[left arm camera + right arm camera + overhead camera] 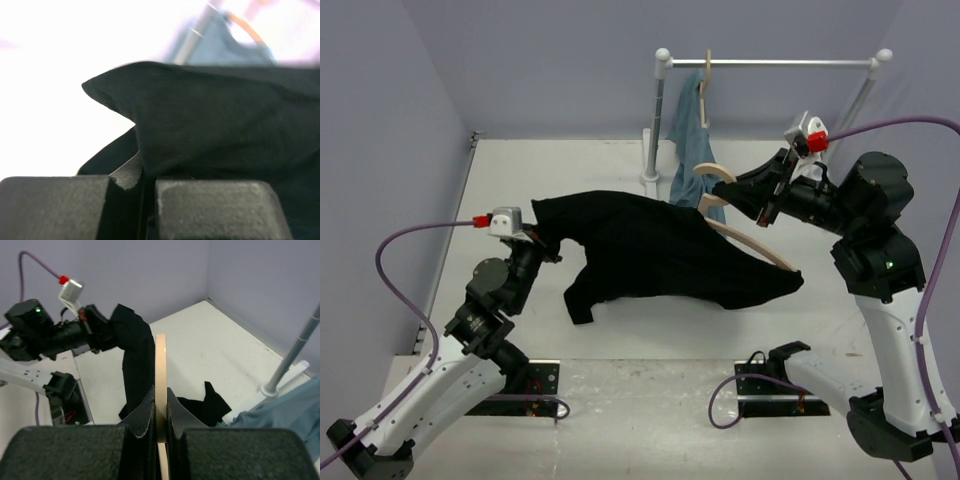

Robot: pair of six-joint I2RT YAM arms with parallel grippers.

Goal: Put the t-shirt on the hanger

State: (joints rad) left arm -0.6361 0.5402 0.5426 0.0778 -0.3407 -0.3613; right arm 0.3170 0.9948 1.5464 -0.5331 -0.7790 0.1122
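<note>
The black t-shirt hangs stretched in the air between my two grippers, one sleeve drooping toward the table. My left gripper is shut on the shirt's left edge; in the left wrist view the cloth runs into the closed fingers. My right gripper is shut on the tan wooden hanger near its hook. One hanger arm sticks out at the shirt's right end; the other is hidden by cloth. In the right wrist view the hanger stands edge-on between the fingers, with the t-shirt beside it.
A white rail at the back carries a second hanger wearing a blue-grey garment, just behind the held hanger. The rail's post stands mid-back. Purple walls close in on the left, back and right.
</note>
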